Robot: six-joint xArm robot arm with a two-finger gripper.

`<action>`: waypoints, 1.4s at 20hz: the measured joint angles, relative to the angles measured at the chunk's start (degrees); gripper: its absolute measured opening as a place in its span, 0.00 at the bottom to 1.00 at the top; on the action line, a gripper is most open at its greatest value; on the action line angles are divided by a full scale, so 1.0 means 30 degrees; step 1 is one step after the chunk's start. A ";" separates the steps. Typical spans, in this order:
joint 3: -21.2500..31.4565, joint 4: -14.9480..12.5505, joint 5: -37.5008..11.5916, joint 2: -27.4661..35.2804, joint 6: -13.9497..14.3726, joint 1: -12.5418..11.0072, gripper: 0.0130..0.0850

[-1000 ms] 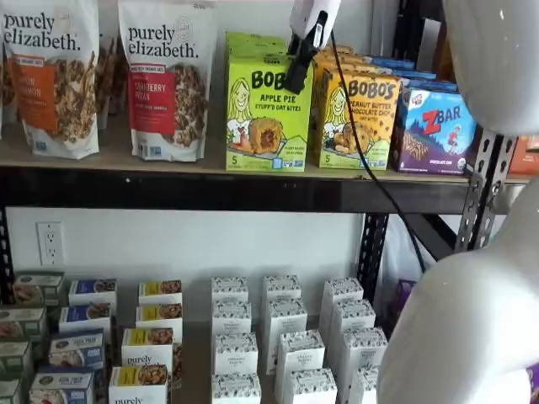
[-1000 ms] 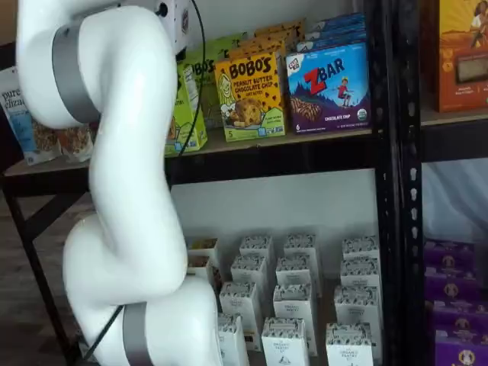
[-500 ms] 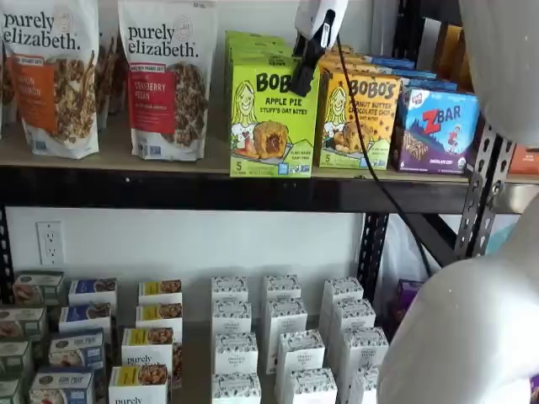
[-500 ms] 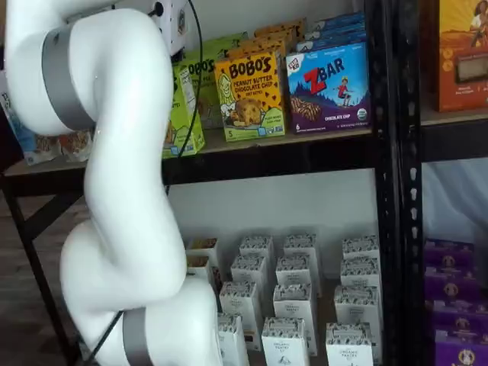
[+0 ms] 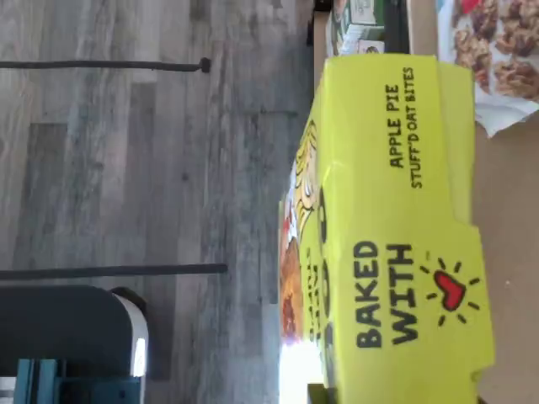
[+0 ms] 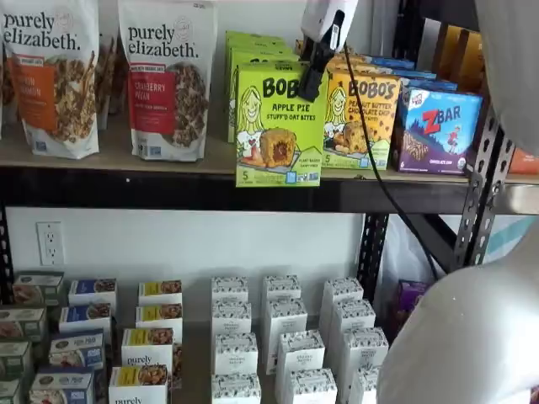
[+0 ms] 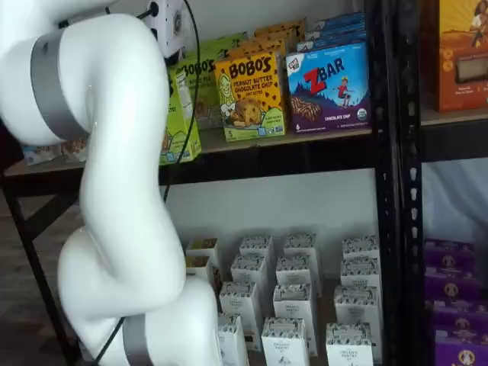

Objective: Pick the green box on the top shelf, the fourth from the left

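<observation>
The green box (image 6: 280,126) is a lime-green Bobo's Apple Pie carton. It hangs upright at the front edge of the top shelf (image 6: 126,187), its base overlapping the black beam. My gripper (image 6: 310,88) comes down from above and is shut on the box's top right part. In a shelf view the box (image 7: 183,122) shows partly behind my white arm, over the shelf's edge (image 7: 290,151). The wrist view shows the box's top face (image 5: 396,227) with "BAKED WITH" lettering close below the camera and wood floor beside it.
More green boxes (image 6: 253,46) stand behind. A yellow-orange Bobo's box (image 6: 362,118) and a blue ZBar box (image 6: 438,130) stand to the right, granola bags (image 6: 168,76) to the left. Small white cartons (image 6: 278,337) fill the lower level. My arm (image 7: 114,191) blocks much of one view.
The green box has come forward from its row to the shelf's front edge, held in my gripper, which moved out with it. The boxes behind it now show.
</observation>
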 joint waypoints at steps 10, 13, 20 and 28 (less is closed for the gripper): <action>0.1735 0.0407 0.0268 -0.1911 -0.0430 -0.0581 0.22; 0.2239 0.0367 0.0396 -0.2474 -0.0503 -0.0670 0.22; 0.3518 0.0265 0.0526 -0.3908 -0.0362 -0.0541 0.22; 0.4479 0.0171 0.0734 -0.5092 0.0001 -0.0210 0.22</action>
